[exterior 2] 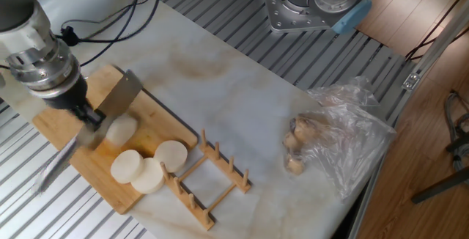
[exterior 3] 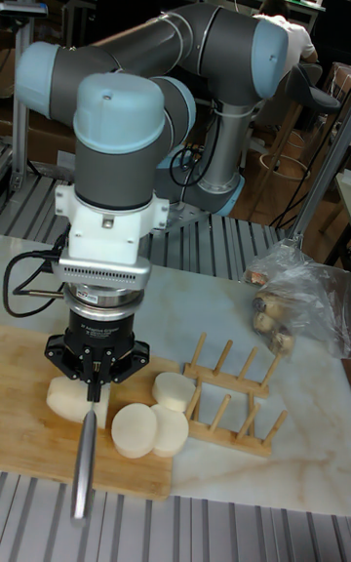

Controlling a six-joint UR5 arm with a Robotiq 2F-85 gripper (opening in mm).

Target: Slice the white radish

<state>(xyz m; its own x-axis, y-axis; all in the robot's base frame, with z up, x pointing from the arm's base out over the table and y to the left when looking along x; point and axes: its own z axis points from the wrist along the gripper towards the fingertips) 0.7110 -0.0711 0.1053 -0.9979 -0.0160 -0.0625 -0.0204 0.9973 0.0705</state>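
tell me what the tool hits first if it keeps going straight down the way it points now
Most likely the white radish stub on the cutting board. The tool points down, holding the knife, whose blade sits right by the stub. Depth is unclear, so it might meet the board just beside it.

Hand (exterior 2: 86,114) with knife (exterior 2: 110,107) over radish (exterior 2: 121,130)

even bright light, slight motion blur

small printed label on the gripper
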